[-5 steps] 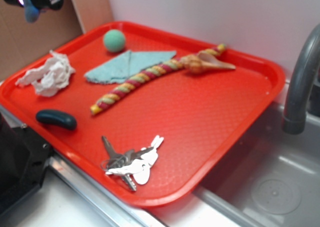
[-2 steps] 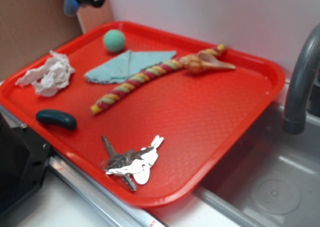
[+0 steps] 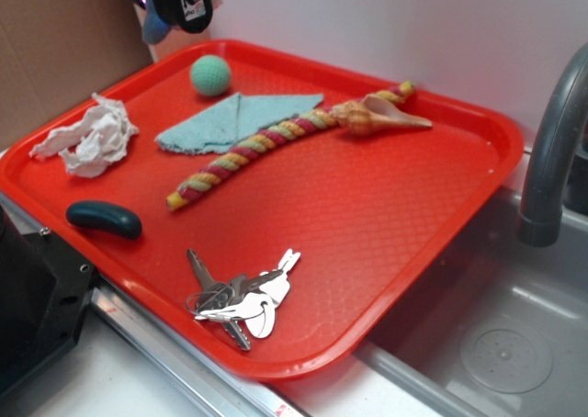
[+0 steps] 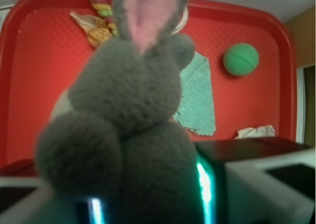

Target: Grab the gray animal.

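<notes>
One gray animal [image 4: 128, 115] btwn jaws.

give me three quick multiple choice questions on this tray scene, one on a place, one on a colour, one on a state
1. Where is the green ball?
A. in the sink
B. on the tray, by its far left corner, next to the teal cloth
C. on top of the keys

2. What colour is the tray?
A. blue
B. white
C. red

3. What state is the gray animal in?
A. held up in the jaws, off the tray
B. lying flat on the tray
C. sitting in the sink

Answers:
1 B, the ball sits just behind the teal cloth.
2 C, its whole surface is red.
3 A, it fills the wrist view with the tray far below it.
</notes>
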`<action>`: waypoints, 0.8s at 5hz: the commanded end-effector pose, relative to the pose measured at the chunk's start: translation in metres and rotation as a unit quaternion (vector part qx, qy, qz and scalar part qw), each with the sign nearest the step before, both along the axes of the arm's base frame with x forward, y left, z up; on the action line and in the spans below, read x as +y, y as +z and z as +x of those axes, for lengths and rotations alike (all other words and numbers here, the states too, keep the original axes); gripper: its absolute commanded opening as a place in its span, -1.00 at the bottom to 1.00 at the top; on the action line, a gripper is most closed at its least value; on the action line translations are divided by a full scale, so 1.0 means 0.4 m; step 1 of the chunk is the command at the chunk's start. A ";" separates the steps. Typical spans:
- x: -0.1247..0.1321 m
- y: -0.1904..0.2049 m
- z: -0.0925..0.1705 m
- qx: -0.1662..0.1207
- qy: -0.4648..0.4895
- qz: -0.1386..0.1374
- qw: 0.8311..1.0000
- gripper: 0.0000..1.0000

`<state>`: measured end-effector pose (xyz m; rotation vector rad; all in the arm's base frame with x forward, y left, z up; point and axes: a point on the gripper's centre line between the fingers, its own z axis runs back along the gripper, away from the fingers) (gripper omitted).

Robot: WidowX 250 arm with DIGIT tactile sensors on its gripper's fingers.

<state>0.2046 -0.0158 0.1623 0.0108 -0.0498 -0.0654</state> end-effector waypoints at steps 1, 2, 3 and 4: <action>-0.026 0.016 -0.115 0.014 0.051 -0.010 0.999 -1.00; -0.015 0.011 -0.159 0.017 0.056 -0.001 0.998 -1.00; -0.019 0.001 -0.154 0.021 0.055 0.007 0.998 -1.00; -0.023 -0.010 -0.151 0.025 0.054 0.006 0.998 -1.00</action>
